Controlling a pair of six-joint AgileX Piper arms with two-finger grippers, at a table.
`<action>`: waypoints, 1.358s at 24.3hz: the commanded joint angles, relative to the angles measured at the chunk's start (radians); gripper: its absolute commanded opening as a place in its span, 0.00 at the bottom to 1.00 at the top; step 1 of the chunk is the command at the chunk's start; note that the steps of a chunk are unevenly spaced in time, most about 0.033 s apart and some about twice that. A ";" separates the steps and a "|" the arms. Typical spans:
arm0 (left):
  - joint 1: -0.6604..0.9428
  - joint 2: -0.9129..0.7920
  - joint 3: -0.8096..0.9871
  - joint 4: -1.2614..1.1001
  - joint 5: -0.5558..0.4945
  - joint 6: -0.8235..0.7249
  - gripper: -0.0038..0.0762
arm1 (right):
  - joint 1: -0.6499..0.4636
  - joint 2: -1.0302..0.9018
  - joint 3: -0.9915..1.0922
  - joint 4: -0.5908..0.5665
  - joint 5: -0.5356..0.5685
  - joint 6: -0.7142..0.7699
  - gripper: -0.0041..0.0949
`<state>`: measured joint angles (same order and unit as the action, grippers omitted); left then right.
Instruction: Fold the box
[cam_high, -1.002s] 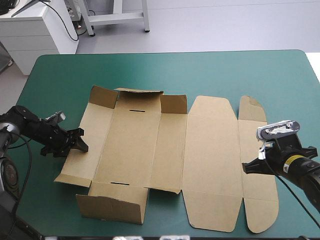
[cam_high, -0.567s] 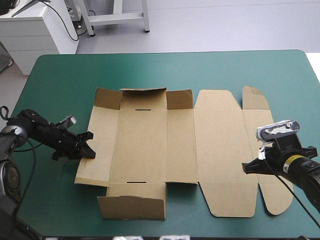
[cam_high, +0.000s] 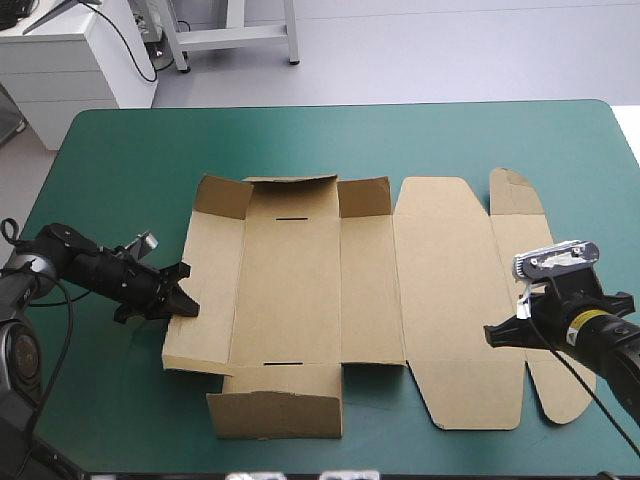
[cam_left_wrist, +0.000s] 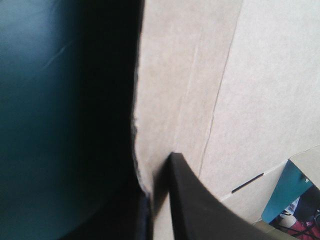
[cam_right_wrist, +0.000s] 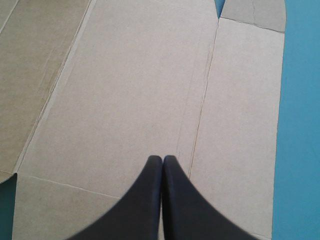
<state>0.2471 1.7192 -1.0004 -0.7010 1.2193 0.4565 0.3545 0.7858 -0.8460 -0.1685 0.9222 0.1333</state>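
The brown box (cam_high: 330, 290) lies as a cut sheet on the teal-green cover (cam_high: 300, 130). Its short far flaps and near front wall (cam_high: 275, 415) are raised, and the lid panels lie flat to the right. My left gripper (cam_high: 185, 303) is at the box's left edge. In the left wrist view, one black finger (cam_left_wrist: 190, 205) lies on the board (cam_left_wrist: 250, 75) and the other sits under the edge, so the left gripper (cam_left_wrist: 159, 200) is shut on the box. My right gripper (cam_high: 492, 335) hangs over the flat right panel. Its tips (cam_right_wrist: 162, 160) meet above the board (cam_right_wrist: 140, 75) and hold nothing.
Teal-green cover shows along the far side, at the left behind my left arm, and in a strip on the right (cam_right_wrist: 300, 125) past the narrow end panel (cam_high: 540, 290). The raised front wall stands close to the table's near edge.
The whole sheet has slid right and turned square to the table, with my left gripper moving right along with its left edge. The right arm has stayed put.
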 joint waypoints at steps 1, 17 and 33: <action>-0.012 -0.023 -0.027 0.036 0.077 -0.007 0.19 | -0.004 -0.006 -0.026 -0.017 -0.053 -0.008 0.02; -0.012 -0.023 -0.061 -0.037 0.077 -0.102 0.51 | -0.004 -0.006 -0.026 -0.014 -0.051 -0.008 0.02; -0.131 -0.021 -0.021 -0.168 0.077 -0.094 0.48 | -0.004 -0.006 -0.026 -0.007 -0.061 -0.008 0.02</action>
<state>0.1306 1.7315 -1.0043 -0.7968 1.1886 0.3630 0.3545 0.7858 -0.8460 -0.1666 0.9181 0.1333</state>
